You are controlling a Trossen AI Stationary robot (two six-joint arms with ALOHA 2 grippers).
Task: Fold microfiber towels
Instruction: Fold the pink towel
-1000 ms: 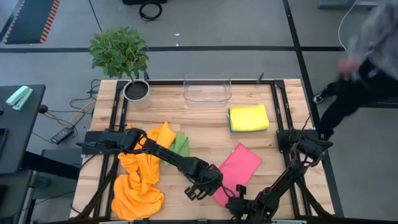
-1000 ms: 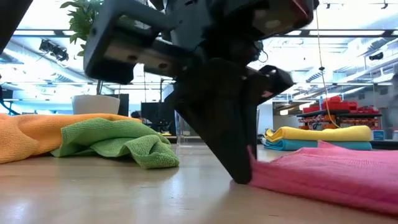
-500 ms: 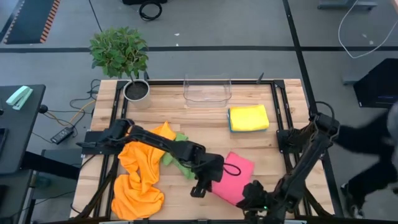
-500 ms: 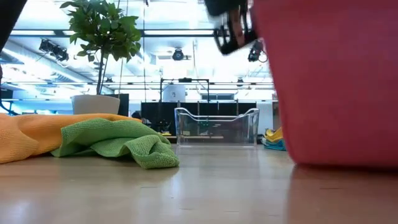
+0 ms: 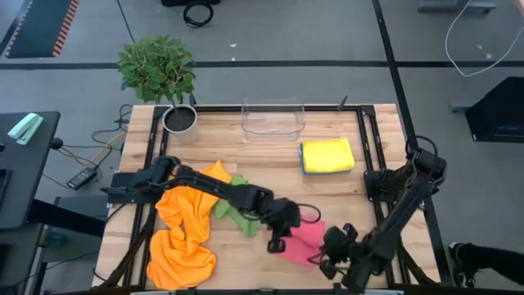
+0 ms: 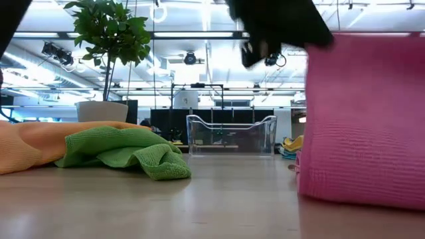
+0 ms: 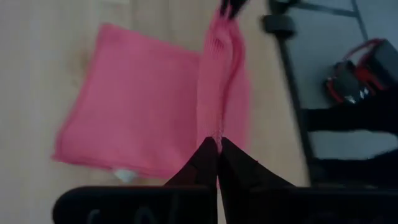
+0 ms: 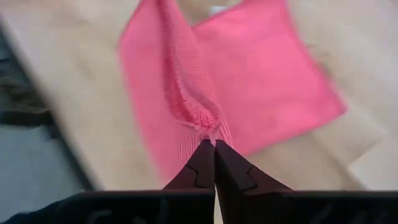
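Observation:
A pink microfiber towel [image 5: 304,236] is raised by one edge near the table's front, between my two grippers. My left gripper [image 5: 282,238] and my right gripper [image 5: 327,256] are both shut on that edge. Only the far part of the pink towel [image 7: 137,118] lies flat on the wood. In the low view the pink towel [image 6: 362,119] hangs as a curtain, its lower end on the table. Orange towels [image 5: 184,229] and a green one [image 5: 235,206] lie bunched at the left. A folded yellow towel [image 5: 328,153] sits on a blue one at the far right. My left gripper pinches one end of the raised pink edge [image 7: 216,132] between its two fingertips, slanting down from above. From there the edge runs in a drawn-up ridge to the other gripper. The cloth hangs below, its far part on the table. My right gripper pinches the other end of that raised edge [image 8: 209,129] at its fingertips, slanting down from above. The cloth bunches into a fold right at the tips. Below the hold the towel slopes down onto the table.
A clear plastic bin [image 5: 273,119] stands at the far middle edge, with a potted plant [image 5: 168,78] at the far left corner. Bare wood lies between the bin and the pink towel.
Both grippers have risen and rolled at the wrist while staying shut on the pink towel. The held edge has gone from the table up into the air, and the towel now hangs from it. The towel's far part has stayed on the wood, drawn nearer.

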